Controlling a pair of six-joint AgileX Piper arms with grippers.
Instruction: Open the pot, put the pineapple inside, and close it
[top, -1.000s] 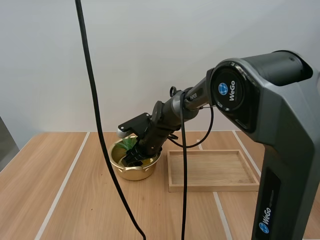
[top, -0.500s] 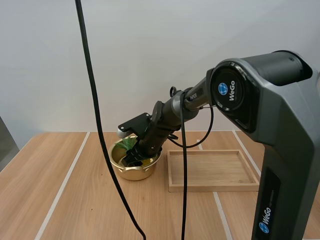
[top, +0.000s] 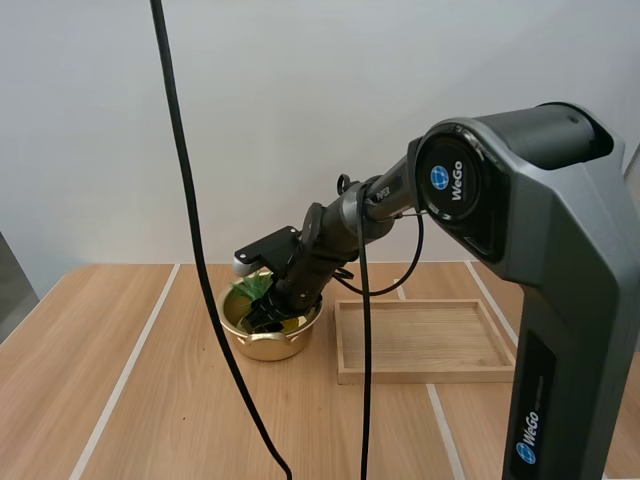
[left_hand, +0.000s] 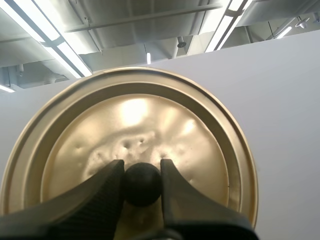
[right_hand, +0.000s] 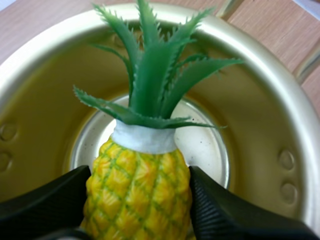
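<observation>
A gold pot (top: 262, 335) stands on the table, left of the tray. My right gripper (top: 268, 314) reaches down into it. In the right wrist view the yellow pineapple (right_hand: 139, 185) with green leaves hangs inside the pot (right_hand: 260, 100), above its shiny bottom. My right gripper (right_hand: 140, 212) is shut on the fruit's body, one black finger on each side. The green leaves (top: 254, 287) poke above the rim. In the left wrist view my left gripper (left_hand: 143, 186) is shut on the black knob (left_hand: 143, 183) of the gold lid (left_hand: 200, 145), held up in the air.
A shallow wooden tray (top: 425, 372) lies right of the pot, close to its rim. Bare wooden table (top: 130, 400) stretches left of and in front of the pot. The right arm's tall base (top: 570, 350) fills the near right side.
The right arm has shifted very slightly to the left. Its gripper stays inside the pot with the pineapple.
</observation>
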